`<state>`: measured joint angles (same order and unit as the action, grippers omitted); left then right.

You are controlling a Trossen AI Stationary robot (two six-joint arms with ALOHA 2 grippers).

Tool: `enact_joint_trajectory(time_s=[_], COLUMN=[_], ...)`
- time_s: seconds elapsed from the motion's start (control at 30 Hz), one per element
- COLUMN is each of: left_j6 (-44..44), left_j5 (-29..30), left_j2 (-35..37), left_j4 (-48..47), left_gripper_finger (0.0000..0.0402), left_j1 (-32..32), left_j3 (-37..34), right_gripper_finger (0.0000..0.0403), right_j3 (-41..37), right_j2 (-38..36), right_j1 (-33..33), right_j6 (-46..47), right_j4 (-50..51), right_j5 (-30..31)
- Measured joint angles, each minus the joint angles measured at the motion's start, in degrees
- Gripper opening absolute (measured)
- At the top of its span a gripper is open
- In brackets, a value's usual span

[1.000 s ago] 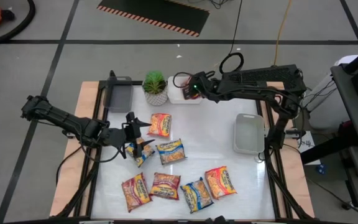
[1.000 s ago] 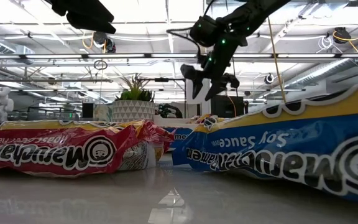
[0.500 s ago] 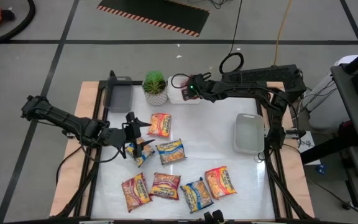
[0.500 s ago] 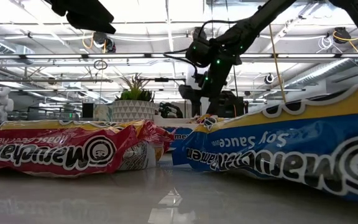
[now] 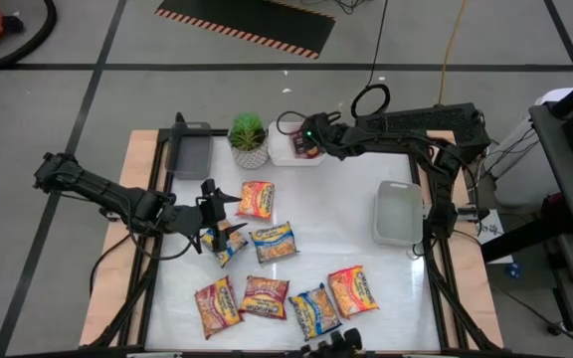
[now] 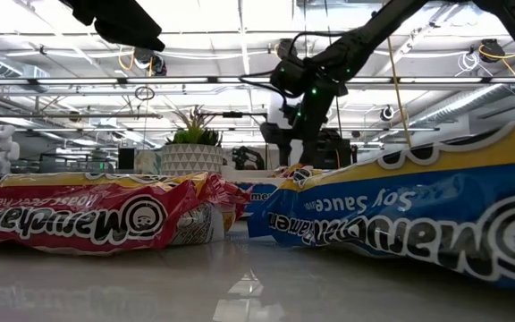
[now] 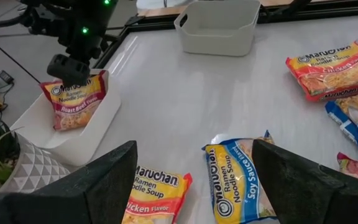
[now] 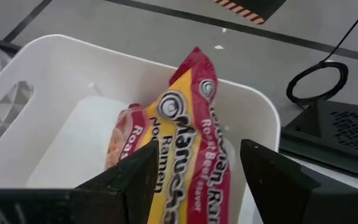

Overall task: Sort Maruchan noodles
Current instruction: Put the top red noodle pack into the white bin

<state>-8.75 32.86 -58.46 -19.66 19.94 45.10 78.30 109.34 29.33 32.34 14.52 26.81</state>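
Seven Maruchan packets lie flat on the white table: an orange one [image 5: 256,199], blue ones [image 5: 225,242] [image 5: 272,242] and several along the near edge [image 5: 265,296]. An eighth, a red Roast Beef packet [image 7: 73,102], stands in the far white tray [image 5: 288,154]. My right gripper [image 5: 307,139] [image 8: 197,152] is over that tray, part open at this packet. My left gripper [image 5: 217,214] [image 7: 194,146] is open and hovers above the blue Soy Sauce packet [image 7: 235,180], touching nothing. My right gripper holds nothing yet; its part-open fingers are at the red Roast Beef packet. The fingers come from above, pointing down. The packet stands nearly upright below them, with its lower end [image 7: 72,124] down inside the white tray.
A potted green plant [image 5: 249,139] stands next to the far white tray. A grey tray [image 5: 190,151] sits at the far left corner and a second white tray [image 5: 398,212] at the right edge. Bare table lies between the packets and the right tray.
My right gripper has gone down toward the far white tray, empty, to the red packet already in it. Over the last half second it has kept almost still.
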Motion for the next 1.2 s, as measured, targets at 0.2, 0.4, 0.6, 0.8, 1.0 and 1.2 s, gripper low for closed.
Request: enact_joint_trajectory(time_s=[0.2, 0.4, 0.6, 0.8, 1.0, 1.2], left_j6=[0.0, 0.0, -0.2, -0.3, -0.3, -0.1], left_j5=[0.0, 0.0, 0.0, 0.0, 0.0, 0.0], left_j2=[0.0, 0.0, 0.0, 0.0, 0.0, 0.0], left_j4=[0.0, 0.0, 0.0, 0.0, 0.0, -0.8], left_gripper_finger=[0.0321, 0.0321, 0.0321, 0.0321, 0.0321, 0.0321], left_j1=[0.0, 0.0, 0.0, 0.0, 0.0, 0.0], left_j3=[0.0, 0.0, 0.0, 0.0, 0.0, 0.0], right_gripper_finger=[0.0219, 0.0218, 0.0188, 0.0124, 0.0054, 0.0004], right_j3=[0.0, -0.9, -3.3, -5.5, -6.8, -6.8], right_j2=[0.0, 0.0, 0.0, -0.1, 0.0, -0.2], right_j1=[1.3, 1.5, 1.5, 1.6, 1.6, 1.6], right_j6=[-0.2, -0.2, 0.1, -0.5, -2.6, -5.7], right_j4=[-1.1, -2.2, -3.7, -7.8, -13.7, -17.4], right_j5=[-3.0, -4.4, -4.4, -4.4, -4.7, -4.6])
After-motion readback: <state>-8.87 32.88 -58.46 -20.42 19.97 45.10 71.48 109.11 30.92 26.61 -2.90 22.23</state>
